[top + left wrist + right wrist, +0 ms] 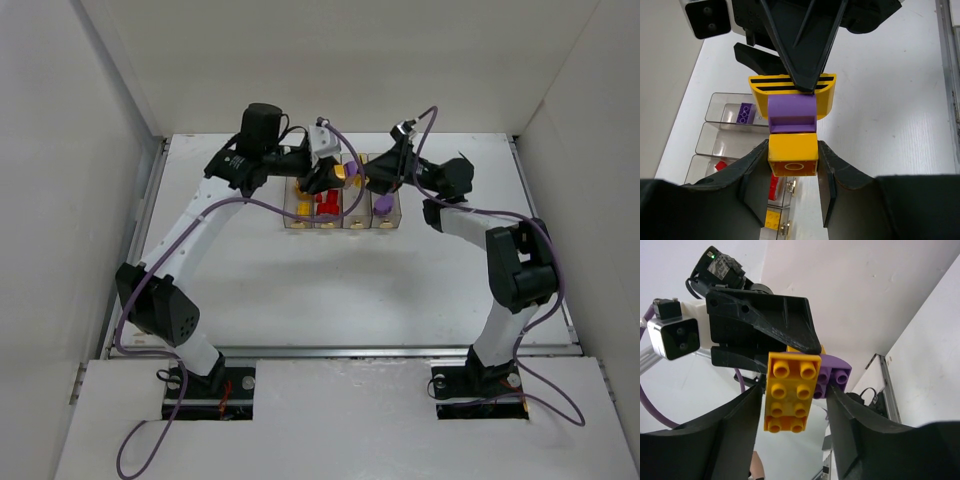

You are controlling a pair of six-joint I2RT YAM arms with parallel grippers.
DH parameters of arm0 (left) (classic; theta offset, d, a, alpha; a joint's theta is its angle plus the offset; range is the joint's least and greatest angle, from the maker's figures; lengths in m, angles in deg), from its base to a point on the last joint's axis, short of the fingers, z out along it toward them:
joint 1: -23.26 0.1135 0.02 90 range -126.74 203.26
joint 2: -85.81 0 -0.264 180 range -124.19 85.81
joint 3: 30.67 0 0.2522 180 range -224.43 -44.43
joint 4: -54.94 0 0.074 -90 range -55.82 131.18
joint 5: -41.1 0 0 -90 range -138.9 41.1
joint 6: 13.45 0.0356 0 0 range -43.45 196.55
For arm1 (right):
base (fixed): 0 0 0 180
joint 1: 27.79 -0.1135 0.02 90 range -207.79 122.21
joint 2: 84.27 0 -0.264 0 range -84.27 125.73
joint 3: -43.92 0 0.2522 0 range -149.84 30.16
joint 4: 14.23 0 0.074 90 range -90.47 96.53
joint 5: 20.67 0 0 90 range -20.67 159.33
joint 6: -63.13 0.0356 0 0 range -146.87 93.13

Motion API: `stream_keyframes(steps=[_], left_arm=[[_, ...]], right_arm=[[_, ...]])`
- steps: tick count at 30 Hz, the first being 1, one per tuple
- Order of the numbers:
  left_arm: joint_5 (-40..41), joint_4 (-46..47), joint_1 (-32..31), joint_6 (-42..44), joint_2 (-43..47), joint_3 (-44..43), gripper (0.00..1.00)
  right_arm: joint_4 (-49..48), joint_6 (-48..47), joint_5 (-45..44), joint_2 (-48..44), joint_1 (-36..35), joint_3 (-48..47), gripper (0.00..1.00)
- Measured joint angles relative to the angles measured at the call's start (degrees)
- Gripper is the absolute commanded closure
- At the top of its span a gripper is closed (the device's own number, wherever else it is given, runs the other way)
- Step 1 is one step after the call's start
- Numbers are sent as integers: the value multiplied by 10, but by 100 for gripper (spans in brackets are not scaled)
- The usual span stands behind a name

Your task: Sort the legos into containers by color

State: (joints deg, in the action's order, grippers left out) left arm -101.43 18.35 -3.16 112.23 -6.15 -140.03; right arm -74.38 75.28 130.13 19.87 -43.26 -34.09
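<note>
A lego cluster (346,171) hangs above the containers (358,222), held between both grippers. My left gripper (792,150) is shut on its yellow block (792,152). Above that sit a purple piece (791,114) and a yellow curved piece with black stripes (826,97), which my right gripper (805,86) pinches. In the right wrist view my right gripper (795,395) closes round a yellow studded brick (790,390) and a purple brick (832,375). The bins hold a purple brick (745,112), red pieces (720,165) and a yellow brick (772,219).
The four clear bins sit mid-table at the back, right under both grippers. White walls enclose the table (350,290) on three sides. Purple cables (250,203) trail from both arms.
</note>
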Motion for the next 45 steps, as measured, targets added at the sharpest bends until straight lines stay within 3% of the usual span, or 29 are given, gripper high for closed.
stream_keyframes(steps=[6,7,9,10,18,23,32,45], left_arm=[[-2,-6,-2,10,0,3,100],[0,-7,-2,11,0,4,100],[0,-7,-2,12,0,4,100],[1,-7,-2,12,0,4,100],[10,4,0,16,14,38,100],[11,0,2,18,16,63,100],[46,-12,37,15,17,98,100],[103,-6,27,5,9,104,100]], right_arm=[[2,1,-6,0,0,-2,74],[2,0,-6,1,0,-2,86],[2,0,-6,1,0,-2,98],[2,0,-6,1,0,-2,100],[4,-19,-2,-3,0,19,100],[27,-80,1,-42,15,78,100],[249,-294,-17,-151,53,73,100],[312,-340,-28,-150,57,68,100]])
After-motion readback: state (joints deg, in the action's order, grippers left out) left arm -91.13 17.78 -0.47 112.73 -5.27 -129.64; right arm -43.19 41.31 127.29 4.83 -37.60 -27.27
